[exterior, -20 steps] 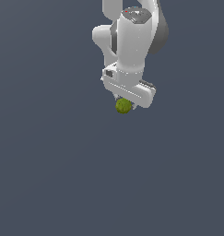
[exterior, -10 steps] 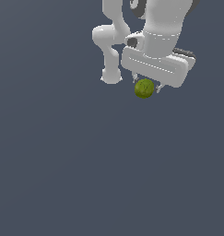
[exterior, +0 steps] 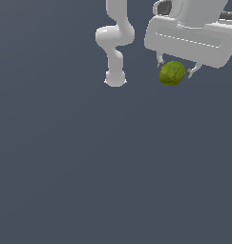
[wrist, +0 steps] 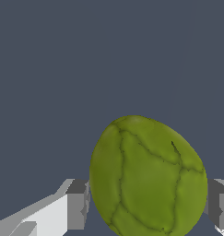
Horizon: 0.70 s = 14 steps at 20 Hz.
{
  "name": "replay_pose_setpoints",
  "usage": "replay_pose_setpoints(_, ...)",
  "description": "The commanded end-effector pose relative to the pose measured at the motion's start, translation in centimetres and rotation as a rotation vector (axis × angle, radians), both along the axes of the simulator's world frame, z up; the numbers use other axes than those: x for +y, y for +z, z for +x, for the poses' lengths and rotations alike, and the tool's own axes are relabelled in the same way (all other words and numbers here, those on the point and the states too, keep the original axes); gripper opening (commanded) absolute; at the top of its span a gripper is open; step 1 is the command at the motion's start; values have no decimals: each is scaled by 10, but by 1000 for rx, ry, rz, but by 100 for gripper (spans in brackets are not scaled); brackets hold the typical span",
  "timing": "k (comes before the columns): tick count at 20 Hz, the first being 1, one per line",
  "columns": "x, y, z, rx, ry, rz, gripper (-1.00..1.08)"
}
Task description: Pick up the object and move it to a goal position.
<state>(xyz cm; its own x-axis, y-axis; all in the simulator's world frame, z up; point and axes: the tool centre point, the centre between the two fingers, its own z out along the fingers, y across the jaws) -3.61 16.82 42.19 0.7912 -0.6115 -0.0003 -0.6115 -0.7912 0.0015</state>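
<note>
wrist view: the object, an olive-green veined lump, sits clamped btwn the gripper's fingers, one each side, touching it. exterior view: the object hangs under the gripper, off the floor, w/ the arm's base behind. pickup looks done; carry to goal left, no goal marker visible

Olive-green egg-shaped object (dark veins across its skin), pinched between the jaws, lifted off the floor
</note>
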Motion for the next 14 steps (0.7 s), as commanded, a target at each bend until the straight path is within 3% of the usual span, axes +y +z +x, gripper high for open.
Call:
replay_pose_setpoints(1, 8, 13, 2, -1, -1, 1, -100)
replay_pose_setpoints(14, 23, 35, 8, -1, 0, 1, -100)
